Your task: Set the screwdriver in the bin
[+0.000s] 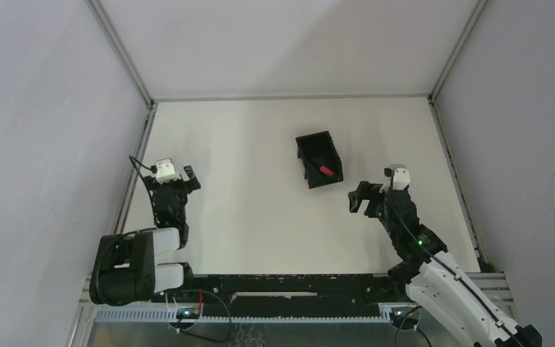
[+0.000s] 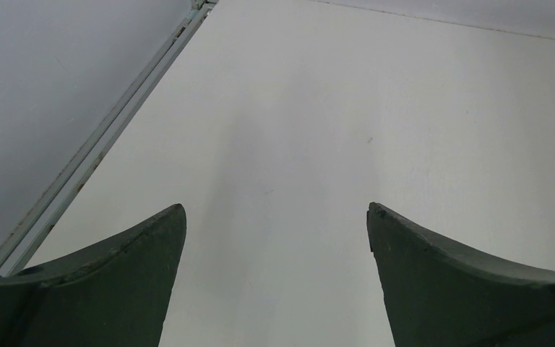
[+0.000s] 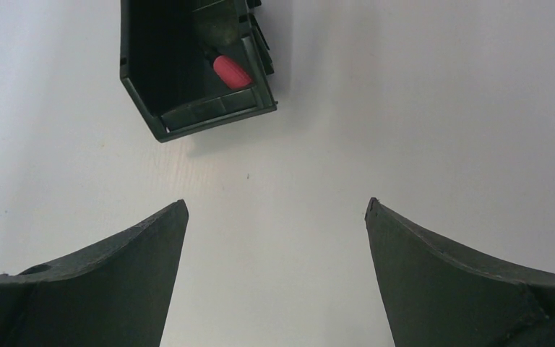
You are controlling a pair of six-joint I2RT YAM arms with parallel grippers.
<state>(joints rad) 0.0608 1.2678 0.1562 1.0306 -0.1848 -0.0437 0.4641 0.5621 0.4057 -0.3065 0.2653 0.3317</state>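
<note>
**Right claw.** The right gripper (image 3: 276, 206) is released: the jaws stand fully spread, holding nothing and touching nothing. Its two fingers (image 3: 115, 289) are dark, matte, curved blades that taper to blunt points.

**Surface.** Between and just past the fingertips lies the table (image 3: 405, 108), which is white, smooth and flat.

**Target.** Ahead of the claw and to its left, apart from the fingertips, stands the bin (image 3: 209, 119). It is black moulded plastic, rectangular, with thin upright walls, and is set at an angle to the claw. The screwdriver (image 3: 232, 72) lies inside the bin, against the wall on the claw's right. Its rounded, glossy red-pink handle shows. The shaft cannot be made out.

**Left claw.** The left gripper (image 2: 276, 208) is also spread wide and empty, over the bare table. A metal rail (image 2: 108, 134) runs to its left.
</note>
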